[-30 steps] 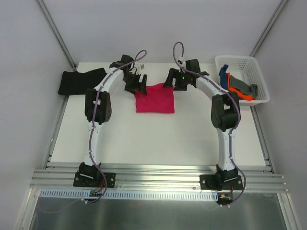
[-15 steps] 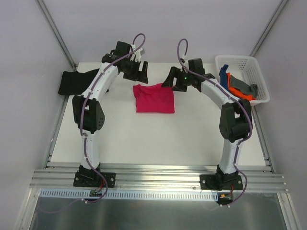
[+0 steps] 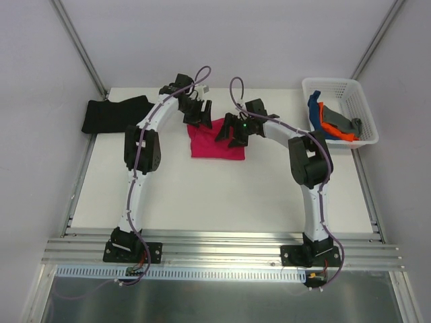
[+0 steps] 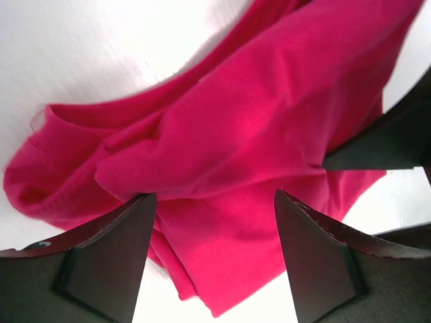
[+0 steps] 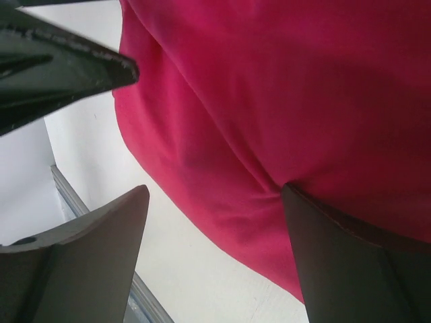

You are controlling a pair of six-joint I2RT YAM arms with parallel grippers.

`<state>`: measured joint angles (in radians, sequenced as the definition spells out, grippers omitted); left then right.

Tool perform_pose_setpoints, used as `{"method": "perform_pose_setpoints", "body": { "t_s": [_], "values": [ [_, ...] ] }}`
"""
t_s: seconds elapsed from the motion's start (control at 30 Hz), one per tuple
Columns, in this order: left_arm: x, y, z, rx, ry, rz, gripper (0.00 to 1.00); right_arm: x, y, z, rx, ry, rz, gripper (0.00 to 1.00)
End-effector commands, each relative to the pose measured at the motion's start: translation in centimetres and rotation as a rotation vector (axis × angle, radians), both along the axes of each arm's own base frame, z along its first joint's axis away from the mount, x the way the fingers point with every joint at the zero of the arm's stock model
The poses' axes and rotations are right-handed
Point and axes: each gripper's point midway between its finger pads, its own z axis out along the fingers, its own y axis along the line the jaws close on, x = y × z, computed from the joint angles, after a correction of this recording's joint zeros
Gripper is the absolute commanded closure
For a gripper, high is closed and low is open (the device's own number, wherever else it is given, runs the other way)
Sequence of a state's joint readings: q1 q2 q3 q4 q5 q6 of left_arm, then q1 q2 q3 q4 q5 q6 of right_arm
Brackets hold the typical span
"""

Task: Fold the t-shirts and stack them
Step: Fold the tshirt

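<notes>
The pink shirt (image 3: 215, 149) lies folded on the table (image 3: 202, 195), near the middle of the far edge. Both grippers are low over its far side, close to each other. The left gripper (image 4: 212, 198) has its jaws apart, with rumpled cloth between the fingers. The right gripper (image 5: 214, 192) also stands wide open over the cloth. The black shirt (image 3: 111, 114) lies at the far left corner. The basket (image 3: 363, 94) at the far right corner holds a blue shirt (image 3: 313, 106), an orange shirt (image 3: 331, 125) and a grey shirt (image 3: 351, 126).

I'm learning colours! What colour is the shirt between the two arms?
Crimson-pink shirt, clearest in the left wrist view.
</notes>
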<state>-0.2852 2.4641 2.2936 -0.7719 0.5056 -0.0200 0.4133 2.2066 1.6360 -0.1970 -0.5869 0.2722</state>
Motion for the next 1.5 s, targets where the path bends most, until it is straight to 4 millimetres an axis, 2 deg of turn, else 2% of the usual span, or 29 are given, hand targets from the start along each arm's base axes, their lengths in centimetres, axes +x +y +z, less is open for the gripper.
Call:
{"method": "perform_pose_setpoints", "body": {
  "t_s": [0.0,0.13,0.23,0.27,0.37,0.53,0.57,0.6,0.63,0.67,0.7,0.73,0.8,0.83,0.87,1.0,1.13,1.2,1.37,1.43,1.47],
  "values": [
    [2.3,-0.5,2.7,-0.081,-0.069,0.008,0.29,0.6,1.0,2.1,0.053,-0.042,0.023,0.16],
    [3.9,-0.3,1.5,-0.085,-0.082,0.045,0.3,0.2,0.6,0.7,0.033,-0.019,0.032,0.16],
    [5.6,0.0,1.2,-0.067,-0.122,0.077,0.29,-0.4,0.9,0.5,0.02,-0.02,0.052,0.16],
    [6.7,0.1,1.5,-0.057,-0.166,0.091,0.29,-0.5,1.0,0.6,0.021,-0.023,0.058,0.16],
    [8.4,-0.1,2.4,-0.064,-0.247,0.086,0.28,-1.2,1.5,0.7,0.024,-0.02,0.083,0.16],
    [9.8,-0.1,3.5,-0.09,-0.307,0.098,0.26,-2.0,1.9,0.4,0.009,-0.027,0.107,0.16],
    [9.7,0.0,4.4,-0.092,-0.318,0.099,0.26,-2.1,1.9,0.5,0.009,-0.028,0.109,0.16],
    [9.4,0.3,5.0,-0.092,-0.306,0.112,0.26,-2.1,1.8,0.7,0.008,-0.033,0.109,0.16],
    [8.6,0.6,4.6,-0.091,-0.267,0.121,0.26,-2.3,1.9,0.8,0.007,-0.035,0.113,0.16],
    [7.8,0.9,7.3,-0.11,-0.281,0.129,0.26,-2.2,1.9,1.6,0.013,-0.052,0.112,0.16],
    [6.7,0.7,8.2,-0.144,-0.246,0.126,0.27,-2.3,1.8,1.8,0.012,-0.055,0.115,0.16],
    [5.3,1.4,9.5,-0.156,-0.227,0.134,0.27,-2.2,1.9,2.4,0.019,-0.067,0.116,0.16],
    [3.6,1.7,10.7,-0.189,-0.186,0.142,0.29,-1.9,1.6,3.4,0.029,-0.083,0.11,0.16],
    [2.6,2.3,9.9,-0.19,-0.141,0.152,0.29,-1.7,1.5,3.8,0.034,-0.087,0.105,0.16],
    [1.8,2.6,11.4,-0.205,-0.148,0.153,0.31,-1.4,1.4,4.2,0.041,-0.09,0.099,0.16],
    [-0.5,3.6,12.0,-0.219,-0.106,0.161,0.33,0.2,0.4,5.1,0.058,-0.103,0.06,0.16],
    [-2.8,3.4,13.0,-0.248,-0.074,0.145,0.37,1.6,-0.3,6.3,0.072,-0.125,0.028,0.16],
    [-3.7,2.6,13.1,-0.275,-0.055,0.114,0.4,2.8,-0.9,7.0,0.086,-0.143,-0.001,0.16],
    [-5.8,1.4,10.1,-0.273,0.037,0.073,0.41,5.4,-1.1,7.5,0.129,-0.152,-0.053,0.16],
    [-6.4,0.8,8.6,-0.275,0.086,0.062,0.38,6.7,-0.9,8.4,0.153,-0.171,-0.071,0.16],
    [-6.6,0.5,8.2,-0.276,0.101,0.056,0.36,7.3,-0.6,8.0,0.162,-0.172,-0.071,0.15]
  ]
}}
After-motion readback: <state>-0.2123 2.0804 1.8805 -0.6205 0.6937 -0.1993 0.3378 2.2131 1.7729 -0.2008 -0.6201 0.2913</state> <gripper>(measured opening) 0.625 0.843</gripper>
